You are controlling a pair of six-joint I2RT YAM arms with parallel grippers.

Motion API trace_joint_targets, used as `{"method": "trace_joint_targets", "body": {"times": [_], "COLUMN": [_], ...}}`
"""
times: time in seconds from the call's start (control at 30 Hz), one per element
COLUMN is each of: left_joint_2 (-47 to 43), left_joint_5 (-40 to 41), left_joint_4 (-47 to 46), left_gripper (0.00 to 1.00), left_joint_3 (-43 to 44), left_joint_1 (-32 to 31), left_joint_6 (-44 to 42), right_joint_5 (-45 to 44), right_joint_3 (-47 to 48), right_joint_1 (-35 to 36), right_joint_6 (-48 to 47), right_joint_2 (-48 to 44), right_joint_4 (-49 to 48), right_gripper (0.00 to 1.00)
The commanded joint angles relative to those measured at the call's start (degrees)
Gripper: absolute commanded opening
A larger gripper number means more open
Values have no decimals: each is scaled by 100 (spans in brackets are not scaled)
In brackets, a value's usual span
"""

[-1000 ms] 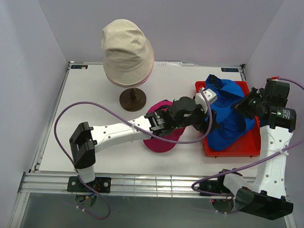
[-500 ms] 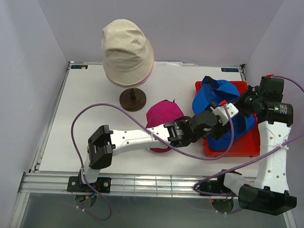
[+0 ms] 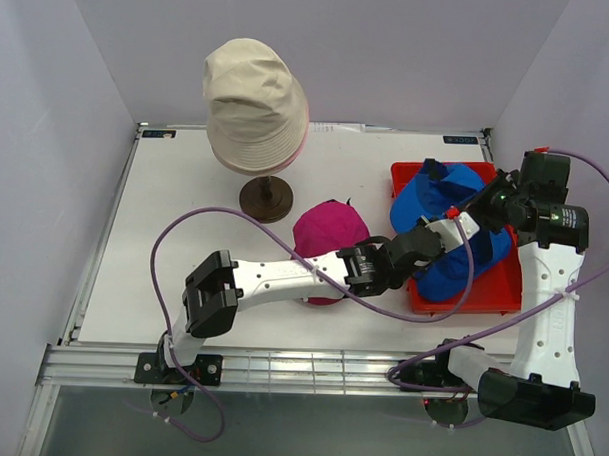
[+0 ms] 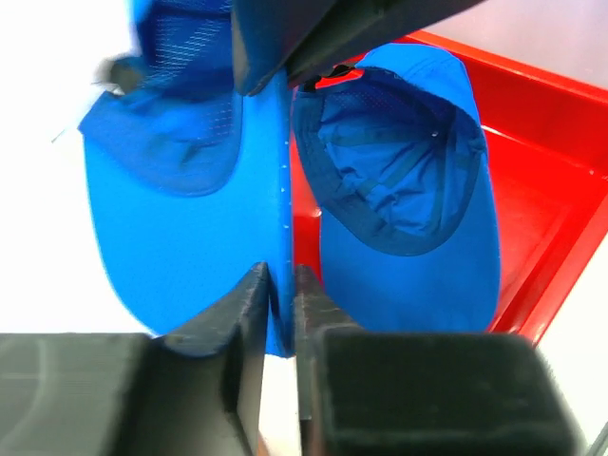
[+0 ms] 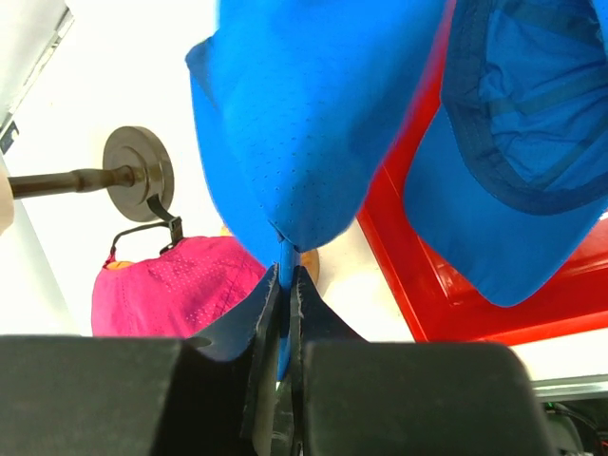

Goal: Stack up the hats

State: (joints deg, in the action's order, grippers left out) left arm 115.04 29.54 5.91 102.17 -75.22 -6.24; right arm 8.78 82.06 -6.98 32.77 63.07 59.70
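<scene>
You are working in what looks like a robotics lab cell. A white tabletop (image 3: pixel 184 234) is boxed in by plain pale walls (image 3: pixel 46 179). The left arm (image 3: pixel 273 275) and right arm (image 3: pixel 547 307) are bolted along an aluminium rail (image 3: pixel 300 366), and purple cables (image 3: pixel 152 258) loop loose.

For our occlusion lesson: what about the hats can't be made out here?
Top view: the beige bucket hat covers whatever it sits on.
Top view: the left arm covers part of the magenta cap.
Left wrist view: the blue cap is blurred above and cut off by the top edge.
</scene>
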Motion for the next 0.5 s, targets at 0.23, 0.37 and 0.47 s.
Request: {"method": "trace_joint_targets", "body": {"times": [0.23,0.37,0.47], "left_joint_2": [-184,-333,-351], "left_joint_5": [166,-254,-475], "left_joint_4": [-99,6,225], "left_gripper": [0,0,0], "left_joint_3": [260,268,461], "left_joint_1": [-28,-36,-28], "left_joint_6": [-229,-106,87], "right_joint_5": [186,247,247], "right_joint_3": [38,47,222], "right_joint_1": [30,30,30], "right_joint_6": [-34,-61,-69], "right_joint_2": [-163,-172,-163], "right_joint_4": [-178,-239,-284], "right_gripper": [8,23,40]}}
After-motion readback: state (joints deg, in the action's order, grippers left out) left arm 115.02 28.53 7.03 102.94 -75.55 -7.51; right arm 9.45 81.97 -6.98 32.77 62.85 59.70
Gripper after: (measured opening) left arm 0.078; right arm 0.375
